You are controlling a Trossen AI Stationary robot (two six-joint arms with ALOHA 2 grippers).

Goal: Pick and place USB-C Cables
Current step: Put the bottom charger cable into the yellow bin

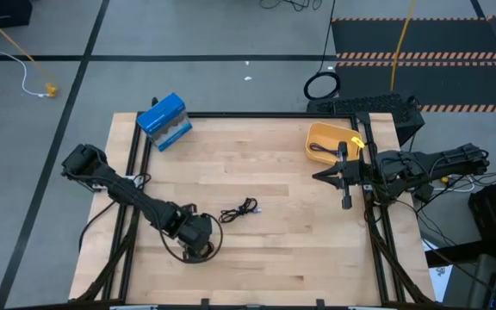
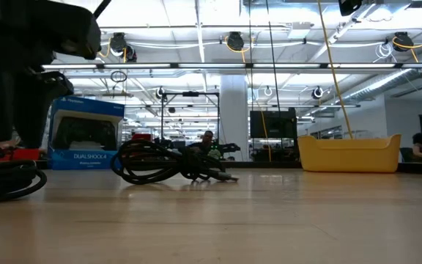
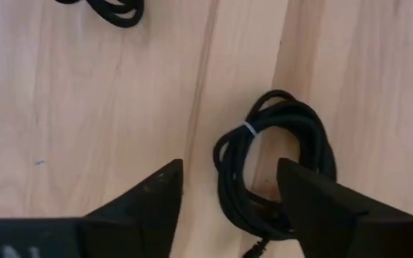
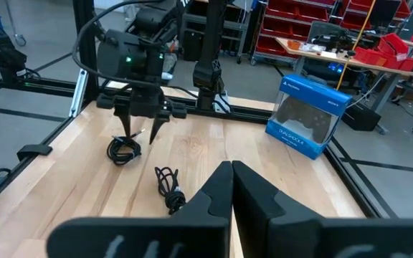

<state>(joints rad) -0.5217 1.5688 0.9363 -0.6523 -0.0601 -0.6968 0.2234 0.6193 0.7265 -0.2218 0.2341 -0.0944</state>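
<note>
the left gripper (image 4: 140, 123) is being held low over the table (image 1: 300, 250), near its front-left part, with its jaws spread wide and nothing between them. directly beneath it a black cable coil (image 3: 274, 168), bound with a small white tie, is lying on the wood; in the left wrist view one finger (image 3: 321, 201) is seen over the edge of the coil, the other well clear of it on bare wood. it cannot be told whether the finger is touching the coil. the step in hand is judged to be the pick of this cable, with no grip made.

for the next move, the open jaws are probably needing to be shifted so the bundled strands sit between both fingers, then lowered and closed; a thin, loose coil is likely to slip or unravel if only one strand is caught.

a second black cable (image 1: 238, 210) is lying apart, nearer the table's middle. the right gripper (image 4: 229, 188) is being kept fully closed and empty beside the yellow bin (image 1: 319, 135) at the far right. something dark is showing inside the bin, possibly a cable, though this cannot be confirmed. a blue controller box (image 1: 164, 121) is standing at the far-left edge; its contents are not being shown.
</note>
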